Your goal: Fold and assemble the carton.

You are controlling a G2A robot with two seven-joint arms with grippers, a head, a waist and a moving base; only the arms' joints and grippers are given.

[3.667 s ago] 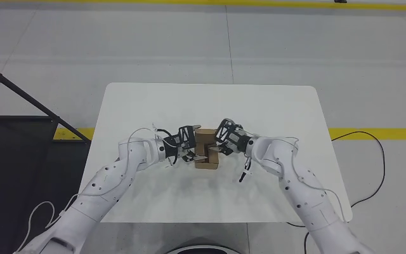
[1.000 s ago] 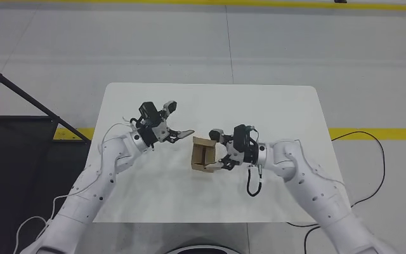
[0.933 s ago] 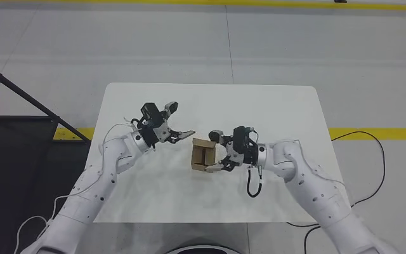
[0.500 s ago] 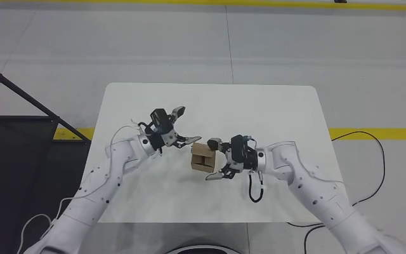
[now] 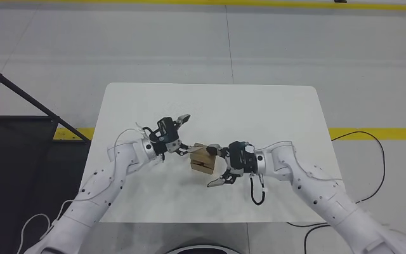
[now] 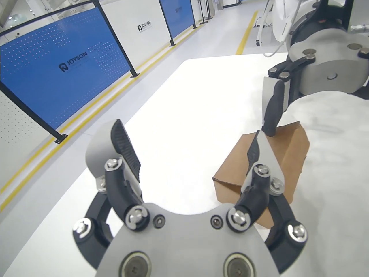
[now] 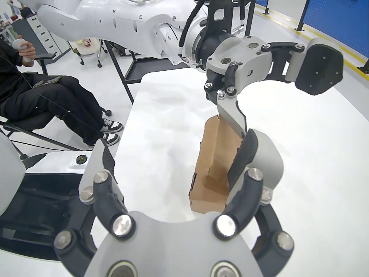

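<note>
Whereas a second ago the left gripper (image 5: 188,134) hung off at ten o'clock, it now meets the right gripper (image 5: 214,166) over the carton (image 5: 202,159) mid-counter (image 5: 273,114). Both are spread wide with one finger touching the carton, likely to press flaps.

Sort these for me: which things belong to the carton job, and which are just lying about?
Job: carton, left gripper, right gripper, table.
Lying about: black cable on the floor, black rack beside the table.
</note>
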